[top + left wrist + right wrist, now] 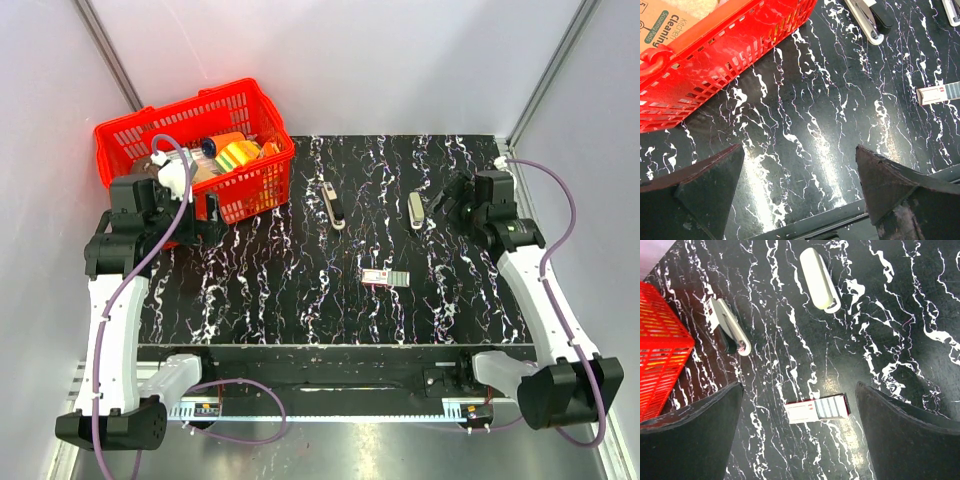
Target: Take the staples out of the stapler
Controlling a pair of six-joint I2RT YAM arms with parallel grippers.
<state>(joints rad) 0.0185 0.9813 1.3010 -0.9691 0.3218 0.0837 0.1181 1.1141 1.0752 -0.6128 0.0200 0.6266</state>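
The stapler [333,205], a slim black bar with a silver-cream top, lies on the black marbled table [280,290] at centre back. It also shows in the left wrist view [871,20] and in the right wrist view [730,332]. A small staple box [386,277] lies nearer the front; it sits between the right fingers in the right wrist view [816,409]. My left gripper [207,214] is open and empty beside the basket, left of the stapler. My right gripper [446,198] is open and empty at the back right, above the table.
An all-pale cream bar [416,210] lies right of the stapler, close to my right gripper; it also shows in the right wrist view [819,279]. A red basket [130,135] with several items stands at the back left. Grey walls enclose the table.
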